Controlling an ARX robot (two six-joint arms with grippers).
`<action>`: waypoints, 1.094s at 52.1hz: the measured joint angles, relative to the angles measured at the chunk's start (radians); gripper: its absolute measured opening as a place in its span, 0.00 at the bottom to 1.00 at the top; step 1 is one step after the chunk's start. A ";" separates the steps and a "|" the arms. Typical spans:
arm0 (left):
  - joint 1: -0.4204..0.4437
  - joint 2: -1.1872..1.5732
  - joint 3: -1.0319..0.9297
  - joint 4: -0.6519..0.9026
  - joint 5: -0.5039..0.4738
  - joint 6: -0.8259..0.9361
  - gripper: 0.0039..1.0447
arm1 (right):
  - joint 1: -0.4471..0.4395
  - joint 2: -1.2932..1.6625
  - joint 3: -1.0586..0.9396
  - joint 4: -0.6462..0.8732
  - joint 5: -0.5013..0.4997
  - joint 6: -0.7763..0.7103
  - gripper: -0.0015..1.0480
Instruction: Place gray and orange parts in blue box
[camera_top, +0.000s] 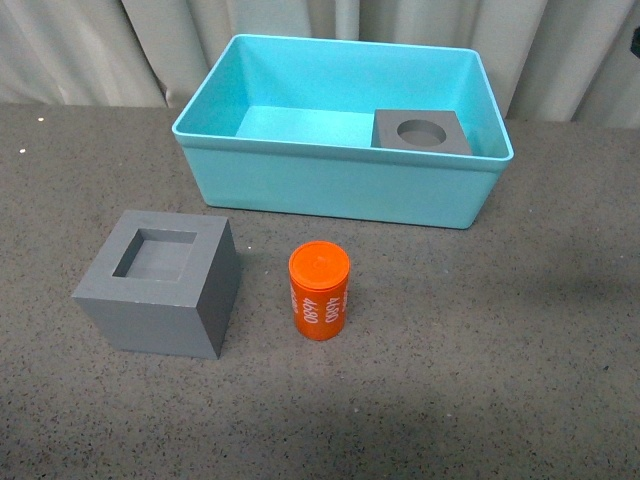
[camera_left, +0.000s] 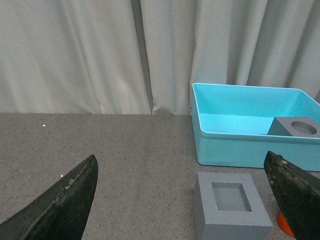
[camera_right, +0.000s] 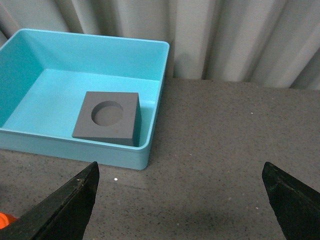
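Left tool (camera_left: 180, 164) and right tool (camera_right: 180, 170) hover spread wide, empty, above the table (camera_top: 470, 350).

Turquoise-blue box (camera_top: 330, 185), gray square-recess cube (camera_top: 150, 310), gray round-recess cube (camera_top: 421, 132), orange cylinder (camera_top: 320, 292) with white digits, dark speckled table (camera_top: 480, 350), off-white curtain (camera_top: 100, 50)

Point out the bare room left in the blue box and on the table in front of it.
The blue box floor is bare from its left wall across to the round-recess cube at its right end. The table is open right of the orange cylinder; tighter between it and the square-recess cube.
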 joint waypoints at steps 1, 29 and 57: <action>0.000 0.000 0.000 0.000 0.000 0.000 0.94 | -0.002 -0.004 -0.004 0.000 0.003 -0.003 0.91; -0.075 0.825 0.241 0.208 -0.148 -0.145 0.94 | -0.006 -0.010 -0.011 0.000 0.005 -0.019 0.91; -0.121 1.492 0.547 0.177 0.041 -0.101 0.94 | -0.006 -0.010 -0.011 0.000 0.004 -0.020 0.91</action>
